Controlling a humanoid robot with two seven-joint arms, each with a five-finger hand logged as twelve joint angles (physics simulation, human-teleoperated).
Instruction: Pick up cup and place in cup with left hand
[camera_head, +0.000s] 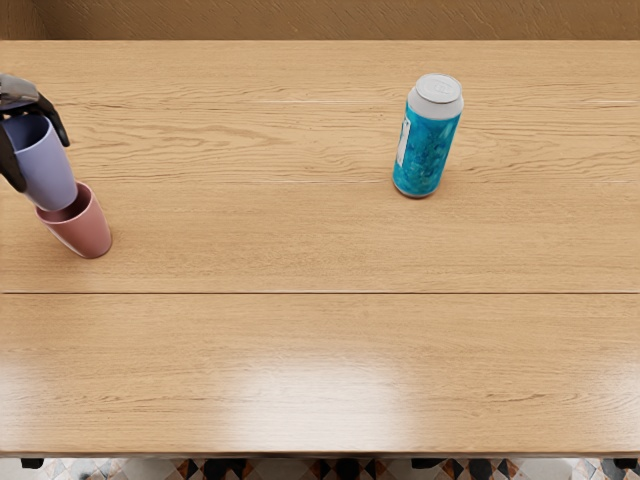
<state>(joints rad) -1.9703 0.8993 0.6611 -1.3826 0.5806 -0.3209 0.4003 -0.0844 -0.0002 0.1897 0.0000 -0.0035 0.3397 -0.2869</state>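
OK, blue cup (46, 168) btwn fingers of L hand (20, 94), pinch grip nr rim, base at mouth of pink cup (85, 232).

Room to pass between the pink cup (86, 232) and blue can (425, 150); both stand as obstacles.

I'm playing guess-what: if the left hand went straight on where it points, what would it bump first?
Probably the pink cup, below the blue cup the left hand holds, though this view doesn't show whether they touch.
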